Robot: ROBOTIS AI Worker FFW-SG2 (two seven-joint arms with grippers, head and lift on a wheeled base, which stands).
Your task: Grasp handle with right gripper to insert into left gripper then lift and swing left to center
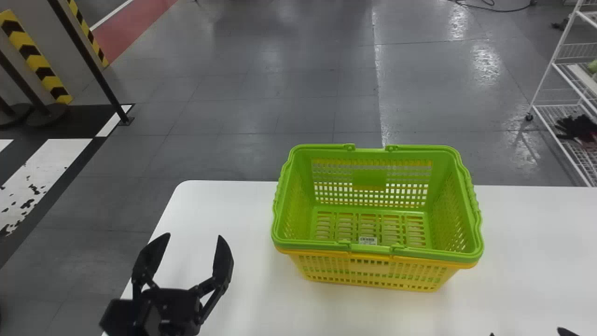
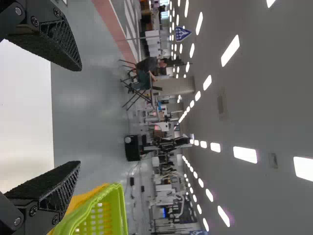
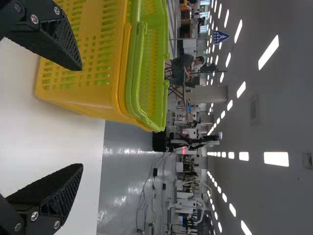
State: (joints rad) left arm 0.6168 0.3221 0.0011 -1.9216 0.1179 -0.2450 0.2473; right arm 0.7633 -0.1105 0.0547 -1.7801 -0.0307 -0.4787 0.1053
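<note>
The white table (image 1: 242, 210) carries a yellow basket (image 1: 368, 268) with a green basket (image 1: 368, 179) nested inside, the pair sitting at two o'clock from the left gripper (image 1: 194, 236) and ten o'clock from the right gripper (image 1: 529, 333); both claws gape wide, gripping nothing; the green handle (image 1: 317, 244) lies folded along the near rim, at six o'clock.

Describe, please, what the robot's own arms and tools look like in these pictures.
The left tool is black, with slim linkages joining its tapered fingers to a boxy black body. The right tool is black too, its wedge-shaped fingers having rough-textured surfaces, ribbed lattice sides and round silver-coloured screws near the base.
</note>
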